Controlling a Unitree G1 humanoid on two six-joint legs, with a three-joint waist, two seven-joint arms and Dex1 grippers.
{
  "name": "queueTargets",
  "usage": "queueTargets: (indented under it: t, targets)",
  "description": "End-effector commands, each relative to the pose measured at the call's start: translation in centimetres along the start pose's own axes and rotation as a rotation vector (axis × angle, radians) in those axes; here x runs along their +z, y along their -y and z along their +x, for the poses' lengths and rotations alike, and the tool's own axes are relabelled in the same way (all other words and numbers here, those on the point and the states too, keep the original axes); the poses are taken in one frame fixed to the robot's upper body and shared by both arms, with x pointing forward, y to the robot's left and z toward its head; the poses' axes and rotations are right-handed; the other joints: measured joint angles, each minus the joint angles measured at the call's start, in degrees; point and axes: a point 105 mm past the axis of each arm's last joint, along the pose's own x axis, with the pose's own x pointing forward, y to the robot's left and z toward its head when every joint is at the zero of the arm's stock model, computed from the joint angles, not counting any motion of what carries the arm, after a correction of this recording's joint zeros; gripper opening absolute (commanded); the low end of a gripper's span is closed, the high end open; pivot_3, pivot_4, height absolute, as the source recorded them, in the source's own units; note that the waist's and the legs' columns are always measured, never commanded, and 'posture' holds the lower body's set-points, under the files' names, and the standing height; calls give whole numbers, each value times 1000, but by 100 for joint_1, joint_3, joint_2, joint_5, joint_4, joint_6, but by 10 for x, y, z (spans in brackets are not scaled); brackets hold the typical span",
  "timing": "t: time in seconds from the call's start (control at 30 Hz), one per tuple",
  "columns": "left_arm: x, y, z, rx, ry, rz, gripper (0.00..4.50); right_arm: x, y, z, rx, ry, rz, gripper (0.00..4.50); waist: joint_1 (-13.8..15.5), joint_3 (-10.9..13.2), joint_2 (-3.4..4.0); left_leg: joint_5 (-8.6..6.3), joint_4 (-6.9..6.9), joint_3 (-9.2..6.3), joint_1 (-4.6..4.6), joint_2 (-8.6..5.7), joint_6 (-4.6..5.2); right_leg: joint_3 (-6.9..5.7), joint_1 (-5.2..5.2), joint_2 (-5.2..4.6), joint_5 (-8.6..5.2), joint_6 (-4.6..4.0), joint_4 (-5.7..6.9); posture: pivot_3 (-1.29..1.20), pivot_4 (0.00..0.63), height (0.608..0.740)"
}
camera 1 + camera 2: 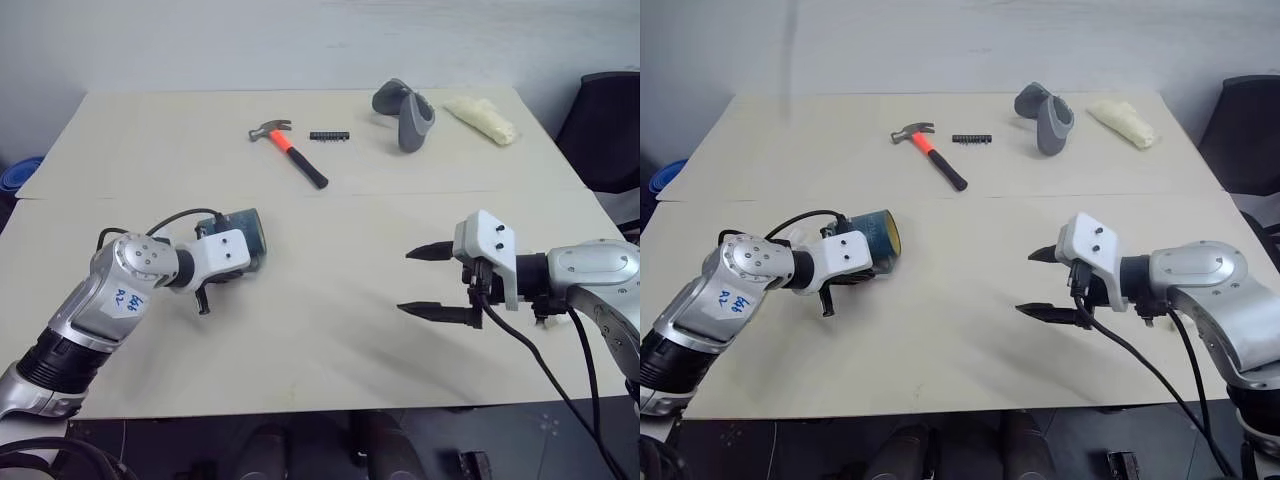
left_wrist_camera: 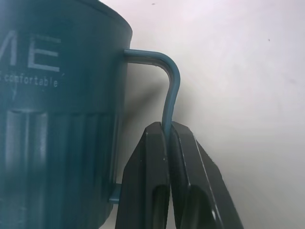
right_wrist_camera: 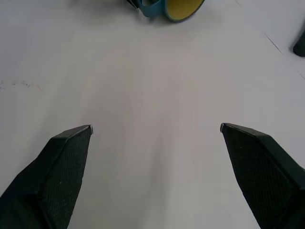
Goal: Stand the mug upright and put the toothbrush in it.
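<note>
The dark teal ribbed mug (image 1: 247, 230) lies on its side on the pale table (image 1: 330, 340), its yellowish mouth (image 3: 181, 5) turned toward my right gripper. In the left wrist view my left gripper (image 2: 166, 129) is shut on the mug's thin loop handle (image 2: 170, 81), beside the mug's wall. My right gripper (image 1: 404, 281) hovers to the right of the mug, well apart from it, open with nothing between its fingers. The toothbrush is out of view.
At the back of the table lie a hammer with an orange grip (image 1: 290, 150), a short black bit strip (image 1: 328, 136), a grey handheld device (image 1: 405, 112) and a pale yellow bundle (image 1: 482, 118). A black chair (image 1: 610, 130) stands off the right edge.
</note>
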Motion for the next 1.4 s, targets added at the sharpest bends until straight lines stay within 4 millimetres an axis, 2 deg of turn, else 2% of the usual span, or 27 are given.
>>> queueTargets:
  t: [0.03, 0.13, 0.23, 0.37, 0.53, 0.7, 0.83, 1.0, 1.17, 1.4]
  targets:
    - [54, -1, -10, -39, 323, -137, 31, 16, 0, -6, 0, 55, -35, 4500, 21, 0, -1, 0, 1, 1, 0, 0, 0, 1, 0, -1, 1, 1, 1, 0, 150, 740]
    - [100, 1, -27, -91, 663, -243, 31, 28, 9, -12, -26, 143, 43, 4500, 72, 2, -4, 0, 16, -7, -12, -1, 1, -7, 1, -4, 4, 7, 0, 0, 150, 740]
    - [118, 4, -33, -131, 826, -348, 31, 37, 16, -17, -47, 206, 92, 4500, 80, 2, -5, 0, 17, -7, -11, 0, 0, -3, 1, -7, 6, 10, 0, 0, 150, 740]
    - [133, 21, -24, -195, 985, -439, 31, 47, 10, -22, 1, 246, 112, 4500, 73, 0, -2, 0, 15, -5, -2, 1, 0, 1, 2, -6, 5, 7, 5, 0, 150, 740]
    - [120, 22, 6, -134, 1045, -612, 31, 44, 12, -22, -2, 215, 113, 4500, 104, 0, -2, 0, 16, 1, 2, -4, 0, 5, 4, -7, 6, 7, -7, 0, 150, 740]
    - [104, 28, 31, -86, 1042, -685, 31, 43, 16, -23, -7, 203, 122, 4500, 129, 0, -2, 0, 16, 4, 2, -5, 0, 6, 4, -6, 7, 7, -18, 0, 150, 740]
    - [93, 41, 42, -101, 1001, -676, 31, 42, 18, -24, -9, 191, 124, 4500, 134, -1, -2, 0, 16, 2, -1, -5, 0, 4, 4, -6, 7, 7, -22, 0, 150, 740]
    - [78, 50, 42, -82, 965, -695, 31, 40, 21, -22, -13, 185, 128, 4500, 127, -1, -1, 0, 16, 3, 1, -2, 0, 5, 4, -6, 7, 7, -27, 0, 150, 740]
    - [70, 55, 39, -73, 938, -700, 1193, 39, 21, -20, -7, 185, 128, 4500, 128, -1, 0, 0, 16, 3, 3, -2, 0, 6, 4, -6, 8, 6, -25, 0, 150, 740]
    - [61, 63, 30, -59, 895, -667, 3226, 39, 24, -17, -2, 182, 122, 4500, 128, -1, 0, 0, 15, 2, 1, -1, 0, 5, 4, -7, 8, 6, -30, 0, 150, 740]
